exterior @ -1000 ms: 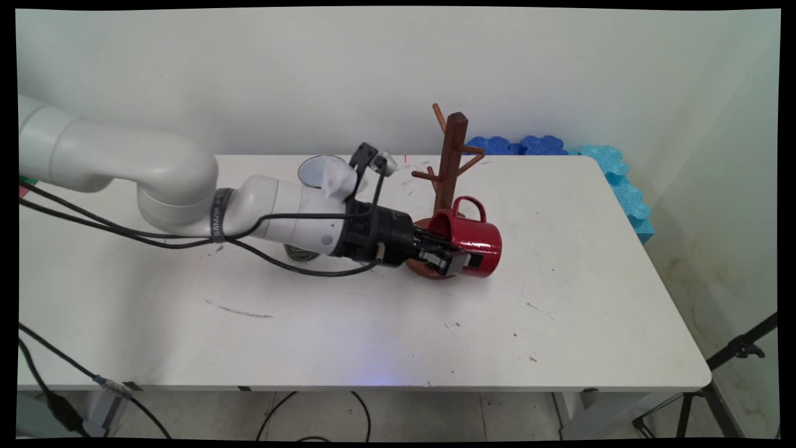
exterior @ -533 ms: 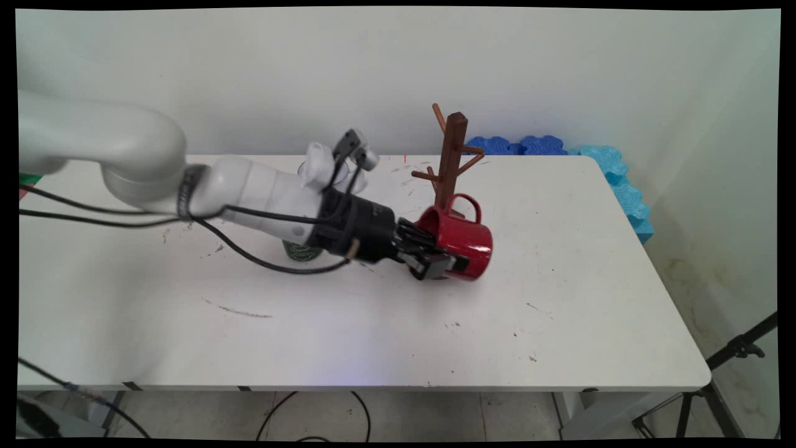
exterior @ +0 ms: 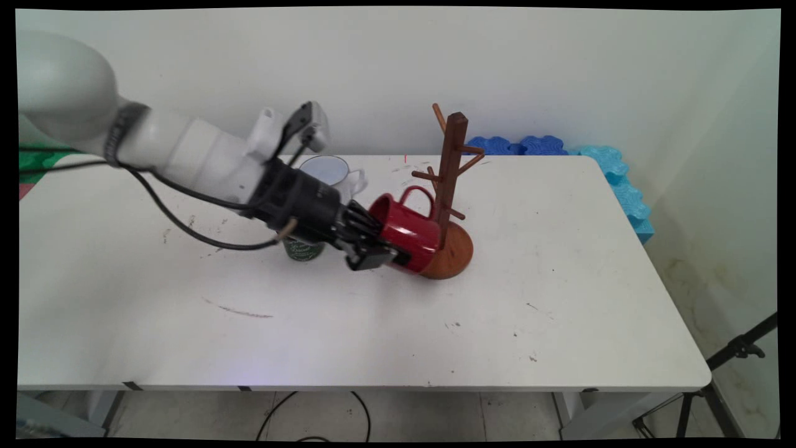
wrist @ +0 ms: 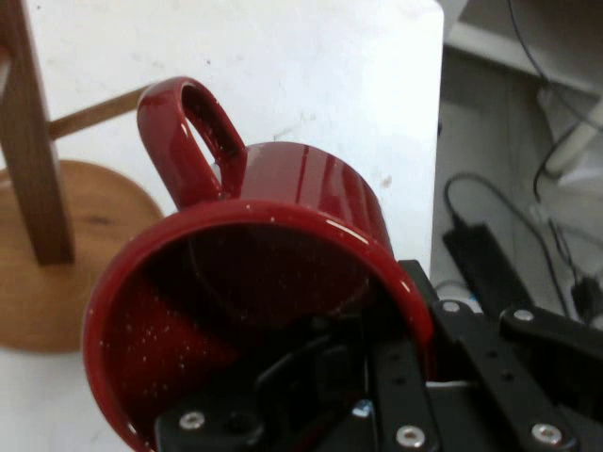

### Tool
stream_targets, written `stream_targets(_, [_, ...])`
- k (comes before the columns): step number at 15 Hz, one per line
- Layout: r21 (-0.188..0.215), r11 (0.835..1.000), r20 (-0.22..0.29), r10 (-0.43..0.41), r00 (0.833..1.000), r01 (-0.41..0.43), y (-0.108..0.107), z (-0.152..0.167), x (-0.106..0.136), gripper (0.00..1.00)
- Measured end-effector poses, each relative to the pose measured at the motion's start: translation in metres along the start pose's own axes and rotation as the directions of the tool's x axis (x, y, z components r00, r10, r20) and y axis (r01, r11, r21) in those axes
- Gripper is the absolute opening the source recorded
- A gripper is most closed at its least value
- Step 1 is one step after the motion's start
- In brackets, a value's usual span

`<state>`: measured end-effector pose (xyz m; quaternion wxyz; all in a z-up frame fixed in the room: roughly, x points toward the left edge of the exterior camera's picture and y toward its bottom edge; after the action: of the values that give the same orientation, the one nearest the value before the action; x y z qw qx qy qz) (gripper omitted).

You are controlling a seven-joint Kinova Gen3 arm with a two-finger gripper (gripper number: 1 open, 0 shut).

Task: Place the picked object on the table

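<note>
Your claw (exterior: 380,247) pinches the red mug (exterior: 407,231) by its rim, one finger inside, holding it tilted above the desk (exterior: 559,298). Just beyond it, the mug tree (exterior: 449,186) could snag the handle and topple.

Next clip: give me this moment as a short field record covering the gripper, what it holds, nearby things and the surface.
gripper: black two-finger gripper, shut on the rim of the red mug, one finger inside it and one outside
held: red mug, tipped on its side, handle upward, clear of the table
nearest: wooden mug tree, upright on its round base, right beside the mug
behind arm: white mug; green cup, partly hidden
surface: white table, scuffed
far edge: blue foam pieces
</note>
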<state>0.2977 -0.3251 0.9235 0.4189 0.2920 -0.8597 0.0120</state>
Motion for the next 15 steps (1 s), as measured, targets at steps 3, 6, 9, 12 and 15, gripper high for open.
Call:
stream_targets(3, [-0.007, 0.998, 0.077, 0.070, 0.995, -0.070, -0.001, -0.024, -0.001, 0.00])
stream_targets(6, [-0.011, 0.992, 0.161, 0.129, 0.979, -0.129, -0.004, -0.044, -0.003, 0.00])
stream_targets(9, [-0.002, 0.980, 0.267, 0.193, 0.944, -0.200, -0.013, -0.060, -0.003, 0.00])
stream_targets(12, [0.018, 0.968, 0.379, 0.224, 0.898, -0.249, -0.024, -0.070, -0.004, 0.00])
stream_targets(15, [0.027, 0.961, 0.476, 0.231, 0.848, -0.276, -0.031, -0.068, -0.002, 0.00])
